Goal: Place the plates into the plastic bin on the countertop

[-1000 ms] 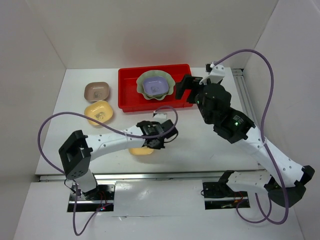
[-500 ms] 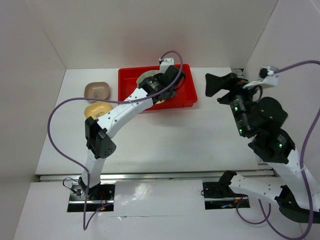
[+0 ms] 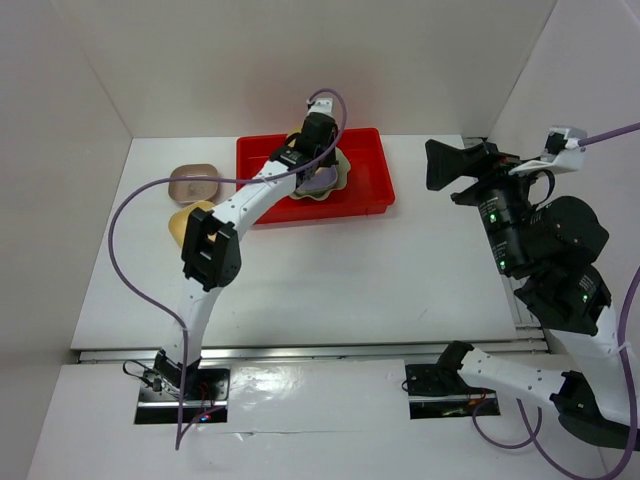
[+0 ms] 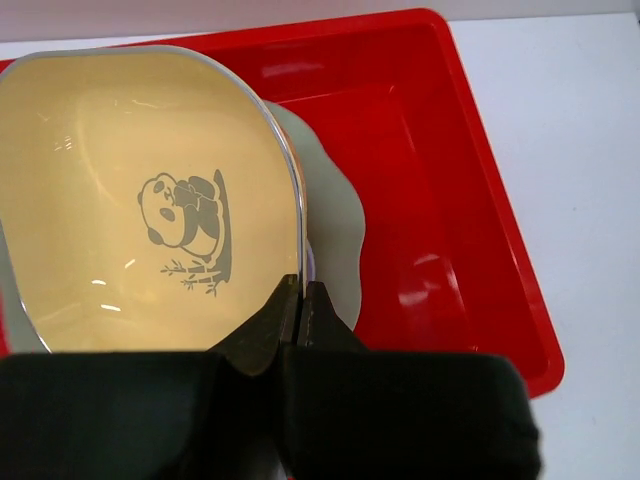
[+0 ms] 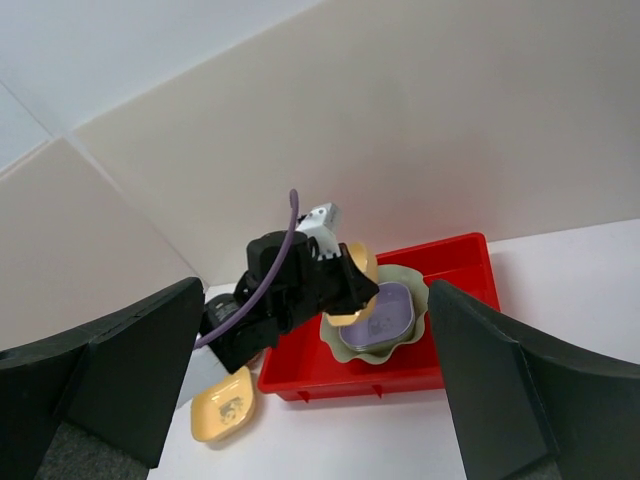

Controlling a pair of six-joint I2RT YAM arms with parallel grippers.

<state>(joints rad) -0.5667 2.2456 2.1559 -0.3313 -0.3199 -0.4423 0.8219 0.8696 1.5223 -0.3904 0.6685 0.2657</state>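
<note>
my left claw (image 4: pixel 300 298), clamped on the rim of the yellow dish (image 4: pixel 140 200), holds it over the big green dish (image 4: pixel 340 235) in the red bin (image 4: pixel 450 200), so i should lower it level and release only once it nests.

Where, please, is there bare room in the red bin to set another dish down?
The right end of the red bin, beside the scalloped dish, is bare floor. The middle is crowded: lavender dish nested inside, yellow dish held above by the left gripper.

countertop (image 3: pixel 350 285) | red bin (image 3: pixel 372 196) | pink dish (image 3: pixel 194 183) | yellow dish (image 5: pixel 222 405), likely resting, part-hidden
</note>
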